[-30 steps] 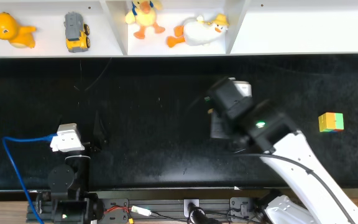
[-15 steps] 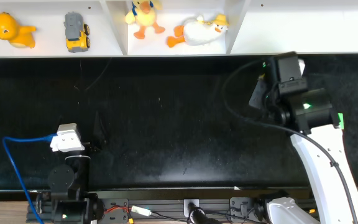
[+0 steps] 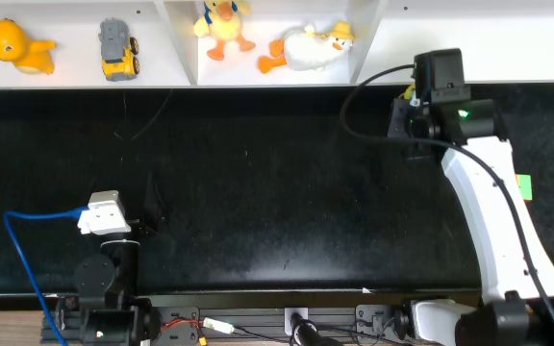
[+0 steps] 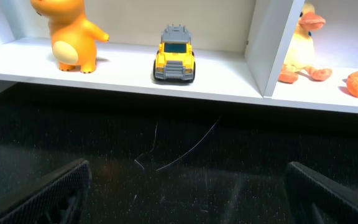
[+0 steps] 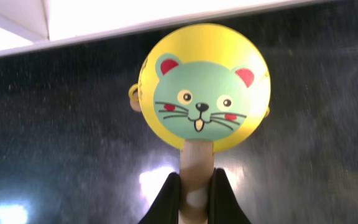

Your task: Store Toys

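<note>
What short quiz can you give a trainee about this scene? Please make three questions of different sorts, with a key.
1. True or false: the left pincer is shut on the yellow truck.
2. Multiple choice: what does the right pincer hold? A) a teddy bear B) a yellow rattle with an animal face C) a red ball
3. Fill in: beside the yellow truck, in the same compartment of the shelf, stands a toy figure of ____ colour.

Key: 1 false, it is open and apart from the truck; 2 B; 3 orange.
</note>
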You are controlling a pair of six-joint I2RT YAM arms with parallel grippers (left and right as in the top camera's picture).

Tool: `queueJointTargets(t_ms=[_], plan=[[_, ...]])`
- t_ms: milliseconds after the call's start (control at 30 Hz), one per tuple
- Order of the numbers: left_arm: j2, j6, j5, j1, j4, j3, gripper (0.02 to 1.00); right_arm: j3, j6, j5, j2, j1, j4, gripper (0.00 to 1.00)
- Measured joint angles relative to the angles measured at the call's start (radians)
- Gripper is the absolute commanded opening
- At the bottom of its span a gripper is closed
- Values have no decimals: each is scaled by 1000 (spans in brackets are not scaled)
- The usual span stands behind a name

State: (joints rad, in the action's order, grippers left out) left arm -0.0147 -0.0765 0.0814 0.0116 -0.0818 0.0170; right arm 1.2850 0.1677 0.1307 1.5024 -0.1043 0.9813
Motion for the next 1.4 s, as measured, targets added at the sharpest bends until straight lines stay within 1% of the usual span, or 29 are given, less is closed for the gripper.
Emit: queueJointTargets(t_ms=[367,567,700,900,1167,1400], plan=[[0,0,0,0,0,0,998,-1,-148,-23,84,40,-159,45],[0,0,0,0,0,0,998,-3,-207,-57,100,59,-263,47],[0,0,0,0,0,0,998,-3,-241,-98,106,69,-334,45],[0,0,0,0,0,0,998,-3,-270,-123,161,72,-392,45],[0,0,0,0,0,0,998,-3,-288,-127,197,72,-519,47],[0,0,0,0,0,0,998,-3,-295,-127,227,80,-587,45]])
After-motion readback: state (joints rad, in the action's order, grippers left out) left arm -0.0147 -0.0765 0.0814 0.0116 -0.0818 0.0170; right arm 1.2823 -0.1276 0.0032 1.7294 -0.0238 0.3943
